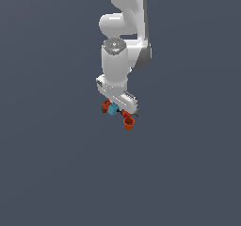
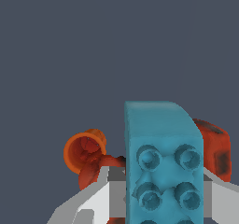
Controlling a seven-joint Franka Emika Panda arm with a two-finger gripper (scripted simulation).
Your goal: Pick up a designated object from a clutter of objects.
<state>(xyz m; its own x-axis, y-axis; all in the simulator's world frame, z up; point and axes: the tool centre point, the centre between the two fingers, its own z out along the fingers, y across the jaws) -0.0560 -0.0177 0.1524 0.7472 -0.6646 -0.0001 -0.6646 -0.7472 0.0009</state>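
Nearest the wrist camera: teal brick [image 2: 163, 167], studs facing the lens, filling the space between the two pale fingers [image 2: 100, 197] of the gripper [image 2: 158, 204]. Fingers close in on either flank of the brick, apparently touching or all but touching; firm clamping cannot be confirmed, since the contact faces are hidden behind the brick's edges. Judged as narrowed around the brick, grip unverified.

Just behind: red-and-black power drill [image 2: 215, 150], showing past one side of the brick and again as a red part low beside the other finger. Contact with the brick cannot be told. Slightly further: small orange cup [image 2: 84, 150], standing upright with its mouth toward the camera, near the drill's red part.

In the exterior view: arm descended over the clutter, gripper's pale body plainly visible below the wrist, brick [image 1: 113, 109] low at the floor between drill [image 1: 105, 106] and cup [image 1: 129, 122].

Risks noted:
- Slip on lifting, if the pads bear only on the brick's edges.
- Drill dragged or tipped, if a finger or the brick catches it.
- Cup knocked rolling by any drill movement.
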